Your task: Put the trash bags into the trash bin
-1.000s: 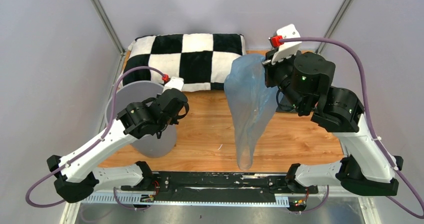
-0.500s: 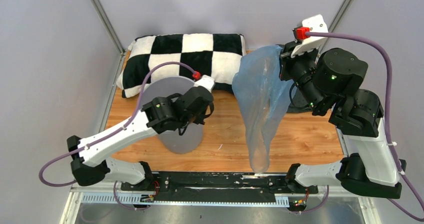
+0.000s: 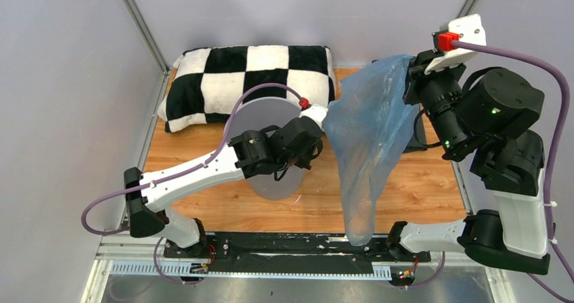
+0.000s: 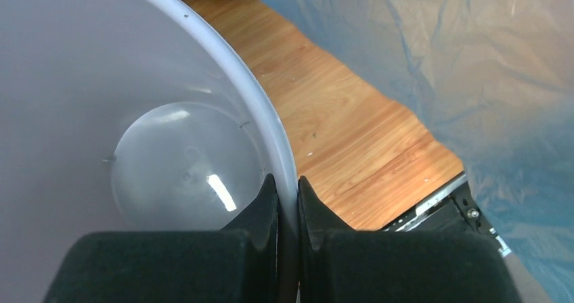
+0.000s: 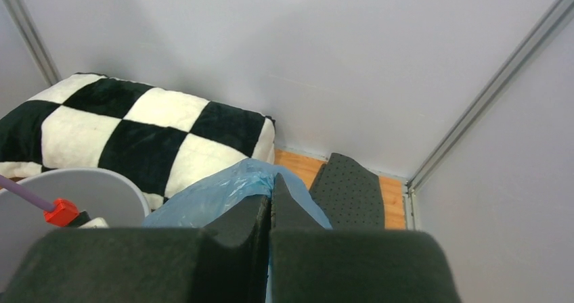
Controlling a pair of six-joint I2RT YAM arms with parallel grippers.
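Mid-table, left gripper (image 4: 288, 201) is pinched on the bin (image 3: 260, 117) rim. Right gripper (image 5: 271, 208) is clamped on the bag (image 3: 369, 141) top; bag hangs just right of the bin, not in it. Risk: bag is long and slack, so its tail may drape outside the rim or snag the left arm (image 3: 196, 171). Bin possibly tilted; base half hidden behind that arm. Bag tip blurs into the front rail (image 3: 291, 242).

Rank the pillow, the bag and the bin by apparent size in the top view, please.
1. The pillow and the bag: about alike. The bag hangs nearer the camera, so I do not rank them.
2. The bin: smallest, partly hidden by the left arm.
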